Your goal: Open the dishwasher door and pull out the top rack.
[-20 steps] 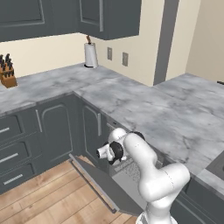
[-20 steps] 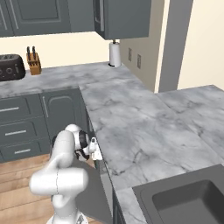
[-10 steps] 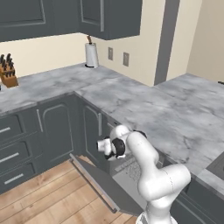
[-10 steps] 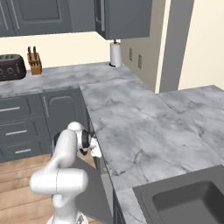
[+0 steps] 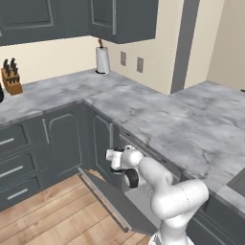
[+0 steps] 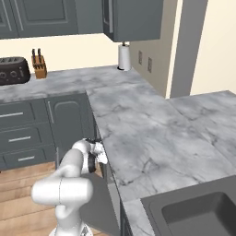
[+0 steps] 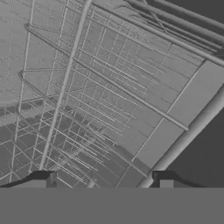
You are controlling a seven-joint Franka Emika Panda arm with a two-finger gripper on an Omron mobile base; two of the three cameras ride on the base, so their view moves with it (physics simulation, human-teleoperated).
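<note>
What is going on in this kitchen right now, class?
A white robot arm is working at the dishwasher. The dishwasher door already hangs open below the marble counter. The gripper reaches into the opening, its jaws apart around the front edge of the wire top rack, which is not yet pulled out.

A home kitchen: grey marble worktop (image 5: 158,119) over dark cabinets (image 5: 62,139), a knife block (image 5: 11,79) and paper towel roll (image 5: 102,60) along its back edge, a sink (image 6: 198,214), wooden floor (image 5: 57,215).
</note>
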